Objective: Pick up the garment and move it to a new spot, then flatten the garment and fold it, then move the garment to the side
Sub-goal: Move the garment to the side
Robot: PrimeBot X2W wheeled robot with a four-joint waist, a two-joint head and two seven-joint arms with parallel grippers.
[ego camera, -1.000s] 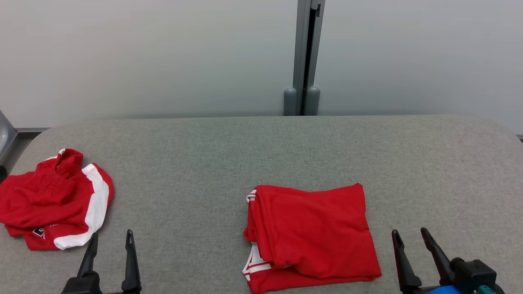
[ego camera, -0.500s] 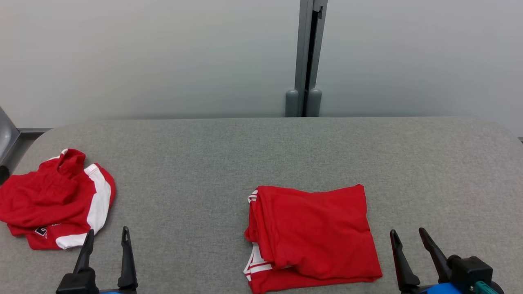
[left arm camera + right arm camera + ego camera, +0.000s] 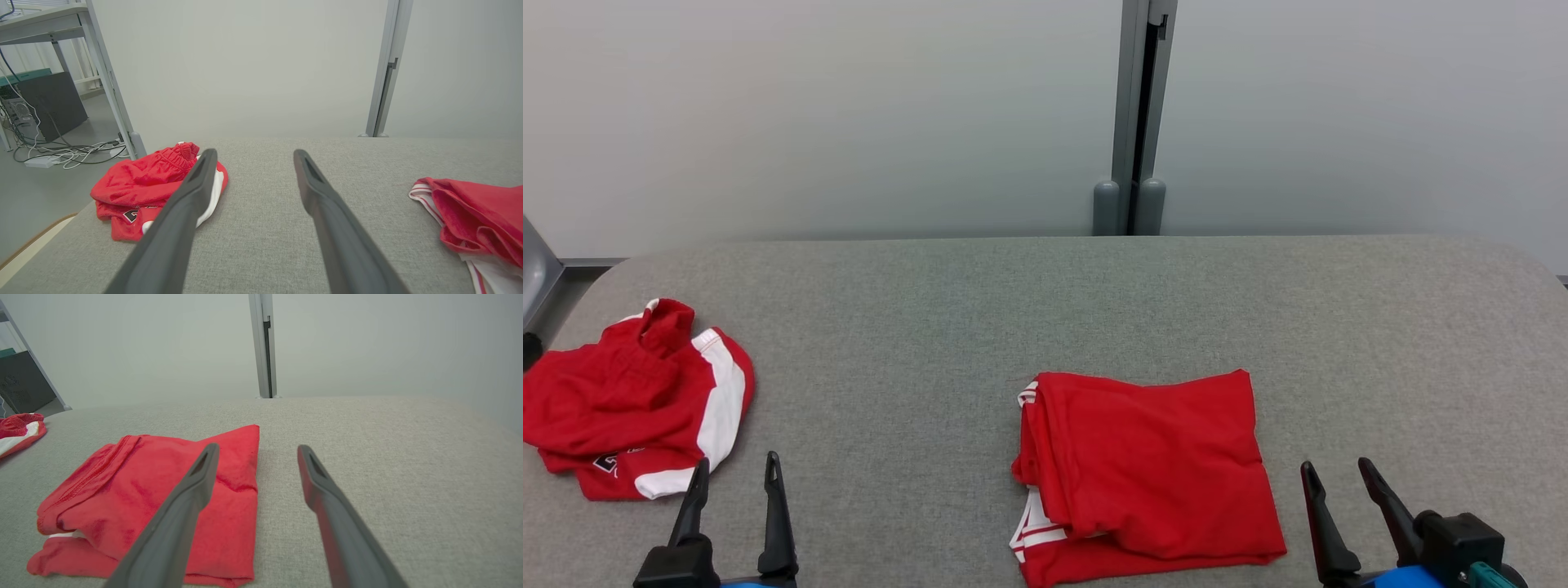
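**Effector state.** The left gripper and the right gripper both stand with jaws spread wide and empty, low at the near edge of the table. Neither touches cloth.

**Workpiece position.** The folded garment lies flat on the near centre of the table, just beside the right gripper and well apart from the left one. A crumpled garment lies at the table's left end, near the left gripper. The fold appears complete, so the remaining step is probably the move to the side.

**Hazards.**
- A pinch on the top layer alone peels the stack open and undoes the fold.
- A one-sided grasp lets the free half droop and slide out.
- Dragging across the coarse grey covering can roll the lower layers.
- A leftward placement risks landing on the crumpled garment, or snagging it.

**Change from one second ago.** The head view has shifted slightly, so the camera has moved. Both garments keep their shape and position. The right gripper sits marginally lower in the view, the left one slightly higher and a little further left, with the jaw spread unchanged.
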